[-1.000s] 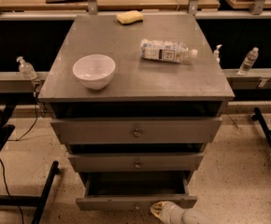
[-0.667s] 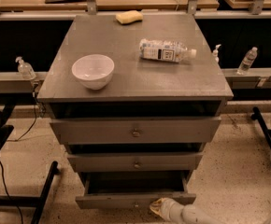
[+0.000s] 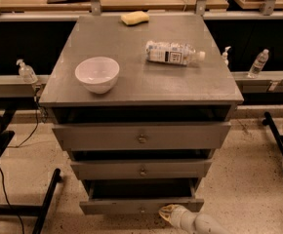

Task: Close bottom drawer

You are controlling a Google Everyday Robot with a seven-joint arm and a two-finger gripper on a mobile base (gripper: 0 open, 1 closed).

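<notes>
The gripper (image 3: 167,212) sits low at the front of the grey cabinet (image 3: 146,89), touching the right part of the bottom drawer (image 3: 117,206); whether it is released or clenched cannot be told. That drawer, lowest in the cabinet, stands open. On the cabinet's top are a white bowl (image 3: 97,74), a lying water bottle (image 3: 173,53) and, farthest, a yellow sponge (image 3: 135,18).
</notes>
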